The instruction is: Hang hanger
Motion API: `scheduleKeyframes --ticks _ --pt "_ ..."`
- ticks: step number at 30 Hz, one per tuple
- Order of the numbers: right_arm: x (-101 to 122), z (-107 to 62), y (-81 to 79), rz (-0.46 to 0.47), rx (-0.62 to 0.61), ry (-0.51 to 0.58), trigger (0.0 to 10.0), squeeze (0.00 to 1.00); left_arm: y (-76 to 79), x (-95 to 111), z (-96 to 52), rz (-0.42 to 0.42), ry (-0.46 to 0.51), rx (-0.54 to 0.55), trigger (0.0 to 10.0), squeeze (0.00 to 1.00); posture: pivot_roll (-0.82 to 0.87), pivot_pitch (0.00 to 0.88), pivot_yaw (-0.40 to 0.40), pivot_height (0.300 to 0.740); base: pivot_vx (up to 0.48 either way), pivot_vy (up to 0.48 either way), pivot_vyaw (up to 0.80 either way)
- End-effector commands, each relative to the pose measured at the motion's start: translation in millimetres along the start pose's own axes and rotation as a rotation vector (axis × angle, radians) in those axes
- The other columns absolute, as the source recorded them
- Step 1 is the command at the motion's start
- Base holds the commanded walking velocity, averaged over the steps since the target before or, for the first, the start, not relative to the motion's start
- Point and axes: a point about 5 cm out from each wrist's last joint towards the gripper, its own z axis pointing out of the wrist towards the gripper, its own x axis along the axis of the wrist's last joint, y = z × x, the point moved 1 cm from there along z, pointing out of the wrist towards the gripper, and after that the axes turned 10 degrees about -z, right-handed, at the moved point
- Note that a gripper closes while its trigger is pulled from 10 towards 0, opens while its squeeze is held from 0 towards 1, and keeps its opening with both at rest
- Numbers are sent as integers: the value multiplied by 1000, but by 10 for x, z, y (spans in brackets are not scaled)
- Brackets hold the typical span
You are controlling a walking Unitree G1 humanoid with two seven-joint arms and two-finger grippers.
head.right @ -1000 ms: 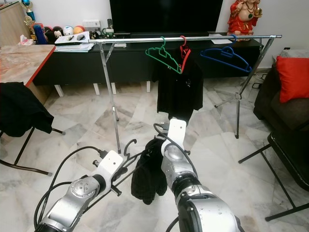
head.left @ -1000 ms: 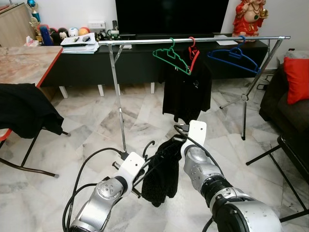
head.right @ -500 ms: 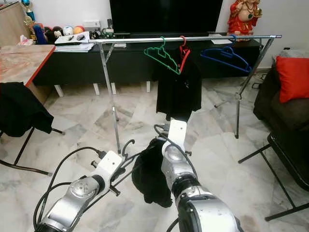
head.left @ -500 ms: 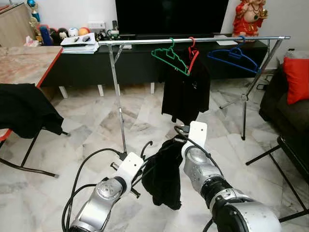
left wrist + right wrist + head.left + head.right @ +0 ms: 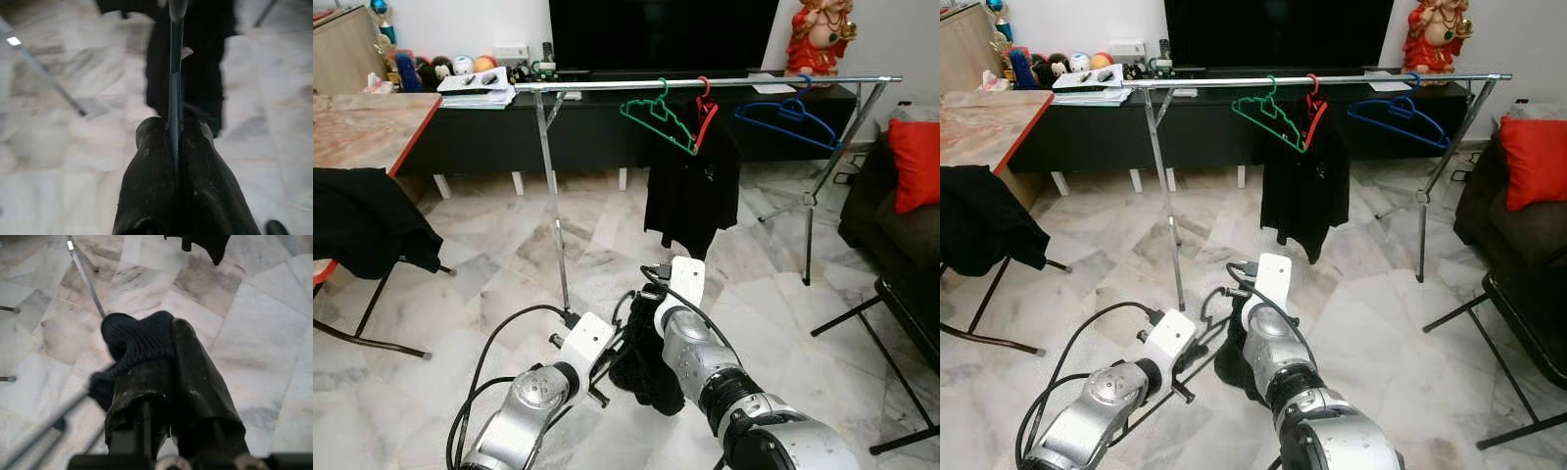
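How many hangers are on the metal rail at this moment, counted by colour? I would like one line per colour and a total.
Green plastic hanger: 1
Red plastic hanger carrying a black shirt: 1
Blue plastic hanger: 1
Total on the silver metal rail: 3

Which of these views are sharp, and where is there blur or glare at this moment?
Eye views: evenly lit and sharp, with a soft sheen on the marble floor. Left wrist view: background garment and floor soft, while the left gripper, shut on a thin hanger bar, is crisper. Right wrist view: reasonably sharp; the right gripper pinches dark knit cloth.
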Motion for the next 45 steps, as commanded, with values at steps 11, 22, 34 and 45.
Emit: scheduleKeyframes --ticks 11,22,34,45 --pt "42 2 80 44 -58 9 10000 0 -253 14 -24 -21 -1 155 10000 0 123 42 -62 740 0 0 0" --pt "-102 -26 -86 156 16 -89 10000 0 -107 28 -22 -9 16 78 10000 0 126 41 -61 740 0 0 0" --pt "-225 -81 -276 659 76 -229 10000 0 -142 37 -44 -20 29 100 10000 0 130 48 -60 740 0 0 0" --pt "143 -14 -51 585 76 -22 10000 0 5 -12 -65 25 -11 -23 10000 0 133 47 -56 740 0 0 0"
